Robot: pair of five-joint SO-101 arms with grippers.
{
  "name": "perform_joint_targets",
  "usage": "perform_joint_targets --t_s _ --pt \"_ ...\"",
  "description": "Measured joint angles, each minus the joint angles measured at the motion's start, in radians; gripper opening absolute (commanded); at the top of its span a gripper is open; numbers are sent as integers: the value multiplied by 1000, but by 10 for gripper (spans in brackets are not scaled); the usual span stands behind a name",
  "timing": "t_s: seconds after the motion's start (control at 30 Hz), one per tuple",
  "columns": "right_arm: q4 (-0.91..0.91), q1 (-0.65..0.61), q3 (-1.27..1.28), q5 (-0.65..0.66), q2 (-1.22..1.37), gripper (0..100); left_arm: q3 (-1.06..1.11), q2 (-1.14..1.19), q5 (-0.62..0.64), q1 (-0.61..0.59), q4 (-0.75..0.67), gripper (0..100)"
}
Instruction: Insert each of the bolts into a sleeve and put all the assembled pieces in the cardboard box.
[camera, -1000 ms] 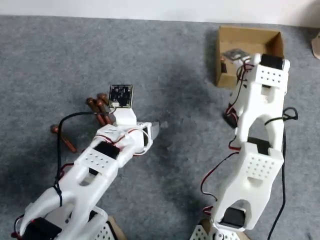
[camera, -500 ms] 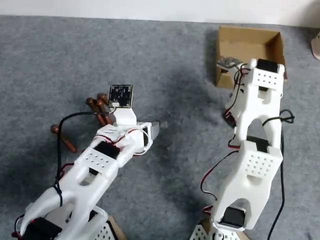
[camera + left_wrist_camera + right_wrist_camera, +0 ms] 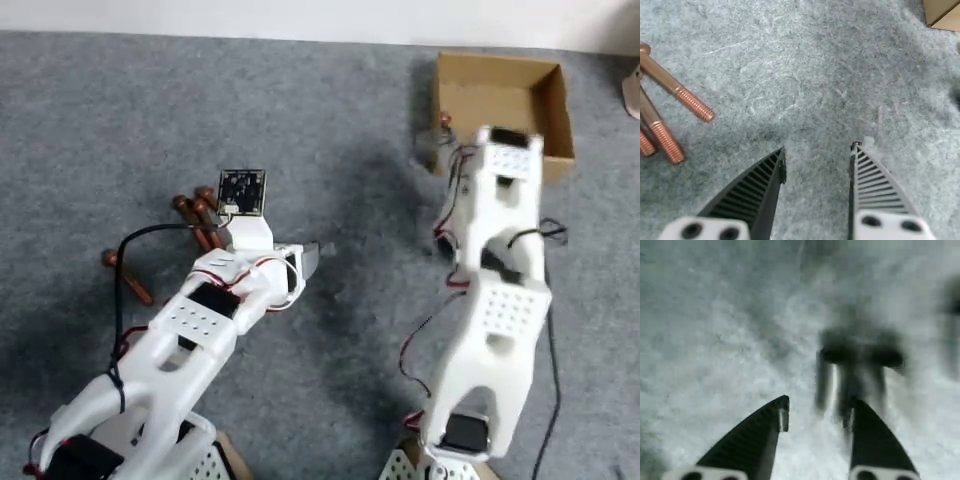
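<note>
Grey tabletop (image 3: 340,120) with copper bolts (image 3: 196,213) at nine o'clock, cardboard box (image 3: 497,60) at one o'clock; left jaws spread, right jaws spread.

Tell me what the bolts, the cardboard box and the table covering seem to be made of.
The bolts look like copper-toned metal, perhaps plated: smooth reddish shanks with a dull sheen and cut threads at the tips. The cardboard box looks like plain brown board, matte, with folded walls. The table covering looks like grey felt or short-pile carpet: fuzzy, with loose pale fibres.
</note>
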Motion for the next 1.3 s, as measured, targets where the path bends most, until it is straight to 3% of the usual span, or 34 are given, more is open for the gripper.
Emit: perform_joint_targets --t_s 0.63,1.3 --pt "0 -34 5 -17 23 84 0 0 0 0 0 203" --pt "0 -130 -83 -351 31 84 0 0 0 0 0 203"
